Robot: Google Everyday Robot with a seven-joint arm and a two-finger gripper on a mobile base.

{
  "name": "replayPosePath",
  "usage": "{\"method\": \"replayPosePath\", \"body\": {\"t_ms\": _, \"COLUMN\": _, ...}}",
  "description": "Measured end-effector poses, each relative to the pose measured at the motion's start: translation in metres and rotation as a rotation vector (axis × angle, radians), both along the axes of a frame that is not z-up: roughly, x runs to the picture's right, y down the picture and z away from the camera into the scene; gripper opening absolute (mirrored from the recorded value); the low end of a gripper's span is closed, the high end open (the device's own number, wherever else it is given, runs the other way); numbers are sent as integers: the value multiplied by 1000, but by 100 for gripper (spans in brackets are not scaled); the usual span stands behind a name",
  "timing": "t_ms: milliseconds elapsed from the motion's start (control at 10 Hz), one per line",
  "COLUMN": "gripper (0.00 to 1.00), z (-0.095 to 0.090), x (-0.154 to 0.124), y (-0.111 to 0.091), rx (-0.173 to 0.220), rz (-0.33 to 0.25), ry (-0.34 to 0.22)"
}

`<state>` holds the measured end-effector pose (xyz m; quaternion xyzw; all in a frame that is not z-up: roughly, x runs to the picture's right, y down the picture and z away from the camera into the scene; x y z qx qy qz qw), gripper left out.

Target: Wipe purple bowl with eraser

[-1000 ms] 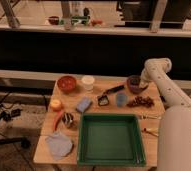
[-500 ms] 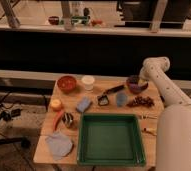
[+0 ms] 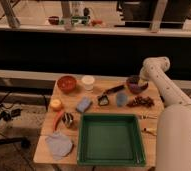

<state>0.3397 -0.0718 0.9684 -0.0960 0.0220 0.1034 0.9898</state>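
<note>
The purple bowl [image 3: 134, 85] sits at the back right of the wooden table [image 3: 96, 109]. My white arm rises from the lower right, bends at its joint above the bowl and comes down to it. My gripper [image 3: 140, 80] is at the bowl's right rim, at or just inside it. I cannot make out an eraser in the gripper. A blue block [image 3: 83, 104] and a grey-blue pad [image 3: 121, 98] lie on the table to the left of the bowl; I cannot tell whether either is the eraser.
An orange-red bowl [image 3: 67, 83] and a white cup [image 3: 88, 81] stand at the back left. A black brush [image 3: 108, 95], dark red bits [image 3: 140, 102], an orange fruit [image 3: 55, 104], a red pepper [image 3: 58, 119] and a grey cloth [image 3: 59, 145] lie about. A green tray [image 3: 111, 117] fills the front.
</note>
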Motion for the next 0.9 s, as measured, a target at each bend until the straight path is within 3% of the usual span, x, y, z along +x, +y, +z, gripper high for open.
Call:
{"method": "replayPosePath", "body": {"t_ms": 300, "gripper": 74, "z": 0, "x": 0, "y": 0, "rx": 0, "rz": 0, "ry": 0}}
{"method": "replayPosePath", "body": {"t_ms": 400, "gripper": 79, "z": 0, "x": 0, "y": 0, "rx": 0, "rz": 0, "ry": 0}}
{"method": "replayPosePath", "body": {"t_ms": 900, "gripper": 80, "z": 0, "x": 0, "y": 0, "rx": 0, "rz": 0, "ry": 0}}
